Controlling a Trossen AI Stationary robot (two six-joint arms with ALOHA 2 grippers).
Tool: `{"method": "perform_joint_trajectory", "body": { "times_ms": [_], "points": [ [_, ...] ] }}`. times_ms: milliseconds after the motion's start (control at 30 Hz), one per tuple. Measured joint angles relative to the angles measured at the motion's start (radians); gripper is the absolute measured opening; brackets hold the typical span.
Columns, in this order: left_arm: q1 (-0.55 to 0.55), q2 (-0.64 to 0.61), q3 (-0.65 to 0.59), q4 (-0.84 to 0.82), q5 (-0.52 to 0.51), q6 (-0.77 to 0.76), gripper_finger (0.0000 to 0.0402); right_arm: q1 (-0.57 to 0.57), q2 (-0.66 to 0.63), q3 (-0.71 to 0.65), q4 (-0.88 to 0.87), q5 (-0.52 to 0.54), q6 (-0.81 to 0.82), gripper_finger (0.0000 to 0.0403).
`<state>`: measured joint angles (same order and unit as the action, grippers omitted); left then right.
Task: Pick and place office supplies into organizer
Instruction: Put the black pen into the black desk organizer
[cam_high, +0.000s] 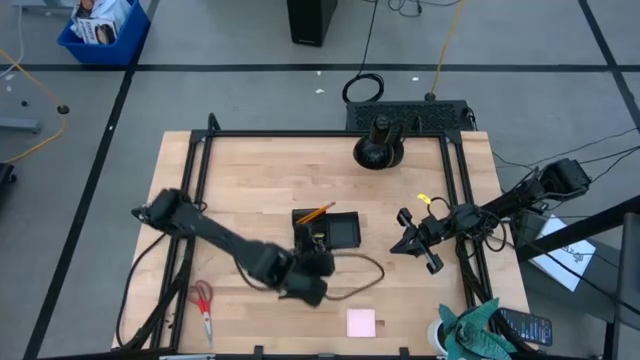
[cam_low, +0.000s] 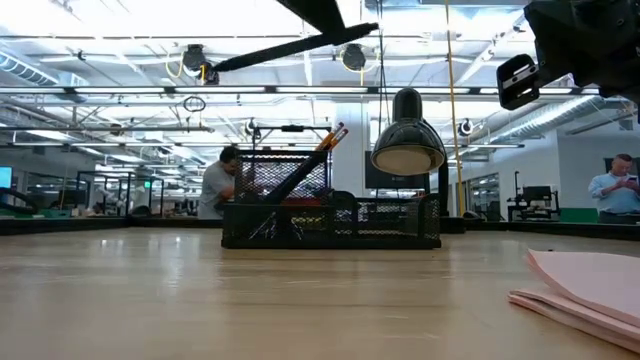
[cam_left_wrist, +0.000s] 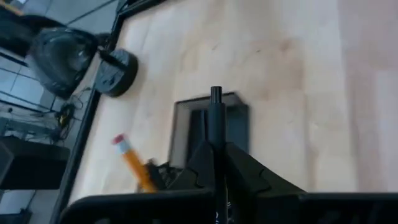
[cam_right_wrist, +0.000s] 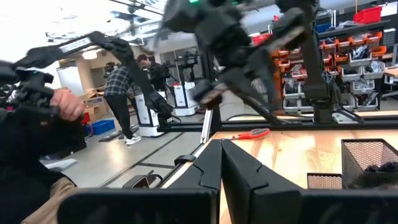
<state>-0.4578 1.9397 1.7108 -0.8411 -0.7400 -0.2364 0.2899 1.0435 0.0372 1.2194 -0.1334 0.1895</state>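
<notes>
Two supplies at least lie loose while a black pen is carried above the organizer.

Nearest, the pink square sticky-note pad (cam_high: 361, 322) and the red-handled scissors (cam_high: 204, 303) lie on the pale wooden table (cam_high: 250, 180), unplaced; farther in, the left gripper (cam_left_wrist: 214, 163) is clamped on a slim black pen (cam_left_wrist: 216, 118) above the black mesh desk organizer (cam_high: 328, 230), where an orange pencil (cam_high: 316, 213) leans (other contents are too dark to tell). The right gripper (cam_right_wrist: 221, 163), fingers together and empty, waits right of the organizer.
</notes>
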Motion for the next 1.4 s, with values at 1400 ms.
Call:
{"method": "perform_joint_trajectory", "body": {
  "times_ms": [1400],
  "points": [
    [0.407,-0.394,-1.107,1.498,0.533,0.282,0.0013,0.004,0.000,0.000,0.003,0.060,-0.083,0.0004]
  ]
}}
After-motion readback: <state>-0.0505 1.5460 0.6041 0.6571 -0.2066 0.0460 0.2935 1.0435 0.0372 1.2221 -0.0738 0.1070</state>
